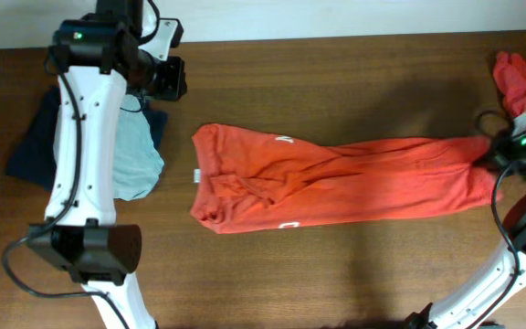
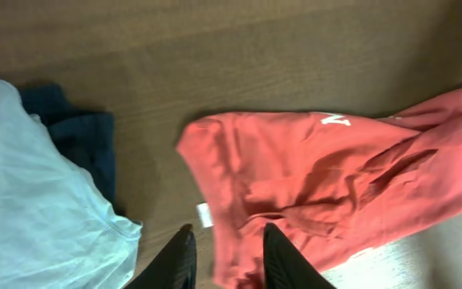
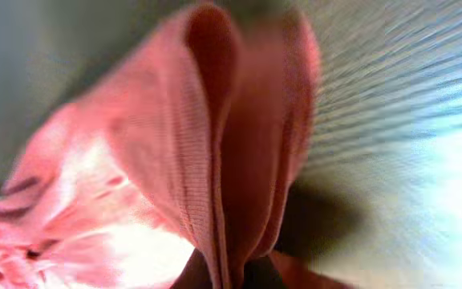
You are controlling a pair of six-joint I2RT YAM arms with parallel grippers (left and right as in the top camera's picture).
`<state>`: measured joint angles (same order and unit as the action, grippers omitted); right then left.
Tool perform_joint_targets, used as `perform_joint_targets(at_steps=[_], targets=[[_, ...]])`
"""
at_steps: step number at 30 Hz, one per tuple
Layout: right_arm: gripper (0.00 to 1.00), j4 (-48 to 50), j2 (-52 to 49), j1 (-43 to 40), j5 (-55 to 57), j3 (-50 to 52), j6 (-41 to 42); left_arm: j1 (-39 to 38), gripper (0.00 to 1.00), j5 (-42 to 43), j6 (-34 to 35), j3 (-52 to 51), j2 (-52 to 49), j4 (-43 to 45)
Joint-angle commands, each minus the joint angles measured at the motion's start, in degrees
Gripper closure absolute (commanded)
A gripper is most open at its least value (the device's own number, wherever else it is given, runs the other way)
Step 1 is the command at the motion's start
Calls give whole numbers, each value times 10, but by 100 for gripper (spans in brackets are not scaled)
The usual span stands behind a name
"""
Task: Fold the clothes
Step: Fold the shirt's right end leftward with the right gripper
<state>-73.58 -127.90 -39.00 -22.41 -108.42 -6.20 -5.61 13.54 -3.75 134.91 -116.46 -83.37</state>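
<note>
Right gripper [image 1: 500, 153] pinches orange-red T-shirt [image 1: 336, 178] hem near right edge; left gripper [image 2: 227, 258] spread, empty. Risk: bunched fabric slips under one-sided pull.

The orange-red T-shirt [image 1: 354, 183] is soft, matt heathered knit cloth, its fine ribbed weave clear in the right wrist view. The table [image 1: 336, 82] is smooth dark brown wood with a faint sheen. The left arm [image 1: 85, 137] has smooth white plastic casing.

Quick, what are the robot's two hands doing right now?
Left gripper: jaws open, holding nothing.
Right gripper: shut on the orange-red T-shirt.
</note>
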Motion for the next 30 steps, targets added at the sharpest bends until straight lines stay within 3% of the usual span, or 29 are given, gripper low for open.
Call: perform_joint_targets(at_steps=[1,11,17,22,26,28,30], targets=[[96,-15,73,21,17,-42,12,11,70,6,-11,13,41,6],[96,-42,104,182,25,-39,12,34,61,6,-11,13,100,26],[96,-42,104,327,142,-23,68,34,60,6,-11,13,118,26],[94,-40,104,423,167,17,88,34,60,6,-11,13,120,25],[74,-28,104,480,186,54,102,34,60,6,-11,13,120,26],[55,-32,104,502,186,63,101,34,60,6,-11,13,120,27],[53,-43,106,524,186,63,100,34,60,6,-11,13,120,28]])
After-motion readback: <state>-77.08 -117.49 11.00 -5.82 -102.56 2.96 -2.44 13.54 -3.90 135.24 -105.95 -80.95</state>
